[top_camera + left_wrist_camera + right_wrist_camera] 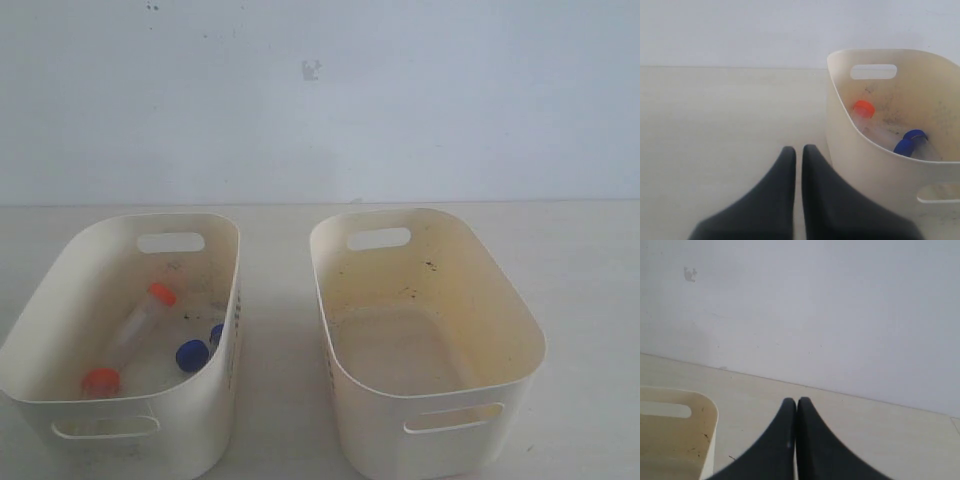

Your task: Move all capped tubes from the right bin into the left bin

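Observation:
Several capped tubes lie in the left bin (60, 262), whose floor is grey and speckled. A long clear tube with a red-orange cap (161, 293) lies across the floor, another red-orange cap (100, 381) is at the near end, and two blue caps (191, 355) sit by the right wall. The right bin (480, 290) is yellower inside and holds no tubes. Neither gripper shows in the exterior view. My left gripper (798, 149) is shut and holds nothing, well above the table beside the left bin (855, 150). My right gripper (796, 401) is shut and holds nothing, beside the right bin (710, 415).
The two bins stand side by side on a pale tabletop (280, 300), with a narrow gap between them. A white wall (320, 100) rises right behind the table. Bare tabletop (715, 115) lies outside each bin.

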